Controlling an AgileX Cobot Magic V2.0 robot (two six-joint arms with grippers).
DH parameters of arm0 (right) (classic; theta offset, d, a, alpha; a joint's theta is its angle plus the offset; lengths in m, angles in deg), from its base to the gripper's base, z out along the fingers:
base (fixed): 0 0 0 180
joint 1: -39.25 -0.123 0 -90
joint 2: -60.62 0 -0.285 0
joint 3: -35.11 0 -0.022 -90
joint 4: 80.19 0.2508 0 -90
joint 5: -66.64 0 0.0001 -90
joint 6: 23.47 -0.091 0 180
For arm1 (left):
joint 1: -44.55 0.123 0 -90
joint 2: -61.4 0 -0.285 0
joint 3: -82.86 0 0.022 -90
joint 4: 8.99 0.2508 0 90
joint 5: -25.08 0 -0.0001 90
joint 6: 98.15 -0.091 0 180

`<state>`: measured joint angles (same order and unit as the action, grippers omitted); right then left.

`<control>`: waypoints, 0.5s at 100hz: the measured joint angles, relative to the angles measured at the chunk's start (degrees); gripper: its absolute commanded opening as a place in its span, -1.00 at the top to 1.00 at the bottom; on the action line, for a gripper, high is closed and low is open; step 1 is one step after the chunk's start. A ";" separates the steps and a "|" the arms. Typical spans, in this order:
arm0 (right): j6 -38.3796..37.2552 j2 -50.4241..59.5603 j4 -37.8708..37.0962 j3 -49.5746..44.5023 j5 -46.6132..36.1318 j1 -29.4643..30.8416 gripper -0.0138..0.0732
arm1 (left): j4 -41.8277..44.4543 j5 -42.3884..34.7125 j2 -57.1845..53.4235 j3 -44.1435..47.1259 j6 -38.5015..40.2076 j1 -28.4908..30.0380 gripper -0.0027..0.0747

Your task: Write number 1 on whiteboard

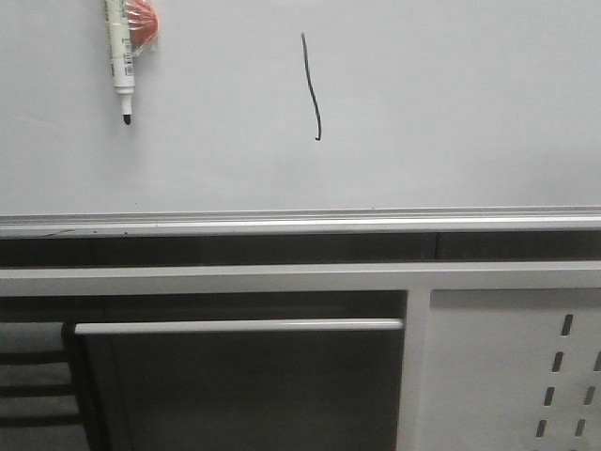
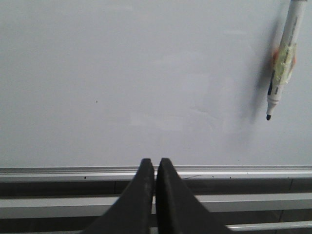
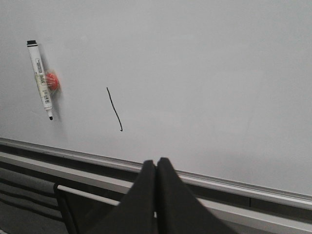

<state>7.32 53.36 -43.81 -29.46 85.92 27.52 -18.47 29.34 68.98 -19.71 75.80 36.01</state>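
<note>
The whiteboard [image 1: 451, 103] fills the upper half of the front view, with a silver rail [image 1: 300, 223] along its lower edge. A thin black, slightly wavy vertical stroke, the number 1 [image 1: 312, 86], is drawn on it near the centre; the right wrist view shows the number 1 [image 3: 114, 109] too. A white marker [image 1: 119, 58] with a black tip hangs on the board at upper left, stuck to an orange holder [image 1: 143, 23]. My left gripper [image 2: 155, 162] is shut and holds nothing, back from the board near its rail. My right gripper [image 3: 156, 161] is likewise shut and holds nothing.
Below the board runs a white frame bar [image 1: 300, 279] and a horizontal handle bar [image 1: 239, 326]. A white perforated cabinet panel [image 1: 526, 376] stands at lower right. The marker [image 2: 282, 58] also shows in the left wrist view, as does the marker [image 3: 40, 80] in the right wrist view.
</note>
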 measured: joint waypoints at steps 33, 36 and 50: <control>0.00 0.00 0.00 0.00 0.00 0.00 0.83 | 1.89 -1.10 0.00 0.00 0.84 6.90 0.98; 0.00 0.00 0.00 0.00 0.00 0.00 0.83 | 2.30 -0.98 0.00 0.00 0.96 6.88 0.98; 0.00 0.00 0.00 0.00 0.00 0.00 0.83 | 3.30 -0.87 0.00 0.00 0.96 7.57 0.98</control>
<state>7.32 53.36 -43.81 -29.46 85.92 27.52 -15.17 28.47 68.98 -19.71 76.76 43.59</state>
